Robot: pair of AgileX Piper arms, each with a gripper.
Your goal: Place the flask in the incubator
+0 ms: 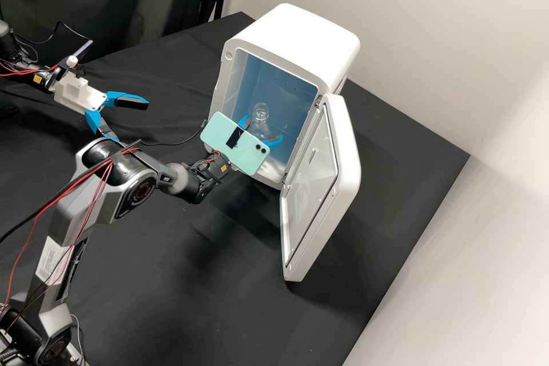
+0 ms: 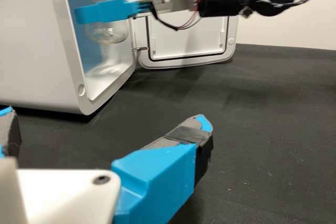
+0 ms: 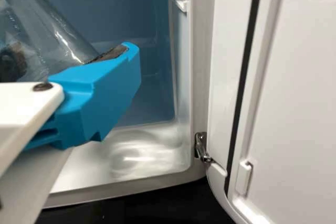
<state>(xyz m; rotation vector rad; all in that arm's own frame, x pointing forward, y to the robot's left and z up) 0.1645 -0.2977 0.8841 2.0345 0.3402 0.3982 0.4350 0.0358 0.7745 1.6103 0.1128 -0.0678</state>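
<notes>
The white incubator (image 1: 297, 40) stands on the black bench with its door (image 1: 323, 183) swung open and its blue inside showing. A clear glass flask (image 1: 261, 117) hangs inside the chamber, a little above the floor. My right gripper (image 1: 261, 130) is shut on the flask, one blue finger (image 3: 100, 93) pressed against the glass (image 3: 47, 40). From the left wrist view the flask (image 2: 107, 24) and that finger (image 2: 105, 11) sit just inside the incubator wall (image 2: 37, 51). My left gripper (image 1: 128, 120) hovers open and empty, well off to the left of the incubator, fingers (image 2: 173, 156) spread.
A teal phone (image 1: 235, 150) rides on the right arm's wrist in front of the chamber mouth. The open door (image 2: 189, 45) stands on the right side of the opening, with its hinge (image 3: 202, 153) at the bottom corner. The bench edge (image 1: 400, 274) runs close behind the door.
</notes>
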